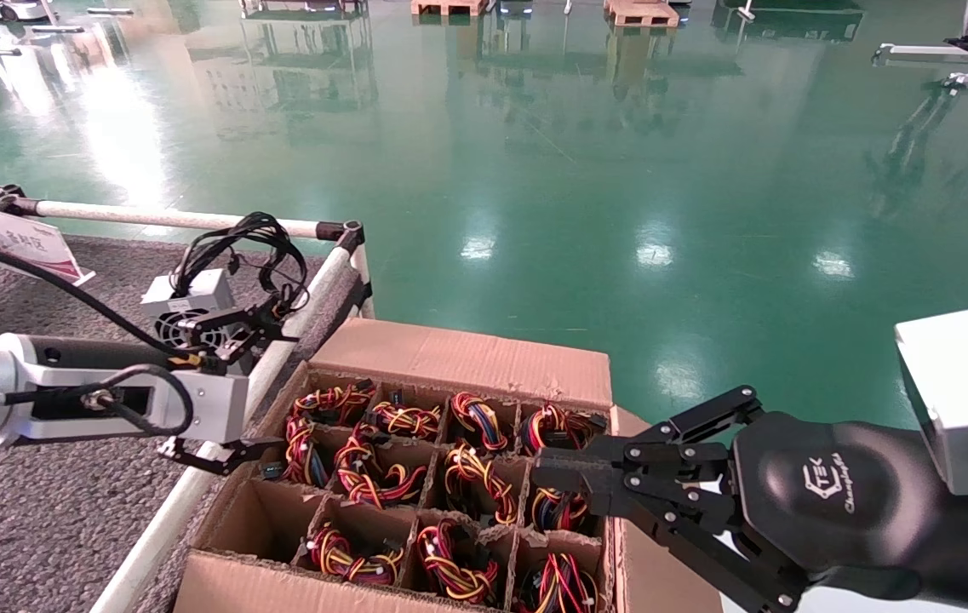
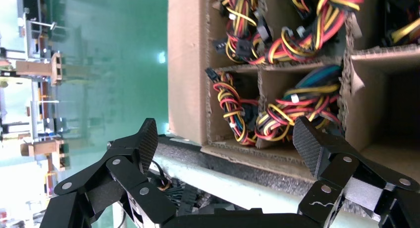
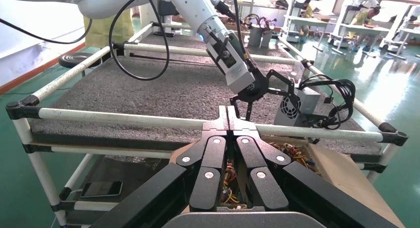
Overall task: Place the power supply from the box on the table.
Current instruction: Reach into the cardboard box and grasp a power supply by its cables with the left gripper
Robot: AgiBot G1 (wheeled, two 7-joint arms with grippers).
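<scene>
Matt brown cardboard box (image 1: pixel 466 358); coarse grey carpet-like table (image 1: pixel 41 511).

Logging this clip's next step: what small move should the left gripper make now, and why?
Probably reach out over the box and descend onto a wire-filled cell. The left gripper hangs open and empty above the table rail beside the box; the power supply is on the table. The right gripper is shut, idle.

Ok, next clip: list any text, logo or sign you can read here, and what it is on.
"TEK", with a smaller script line below it that is too blurred to read: embossed on the right gripper body.
White placard on the table: red characters, unreadable.
Yellow warning triangle on the left arm.
</scene>
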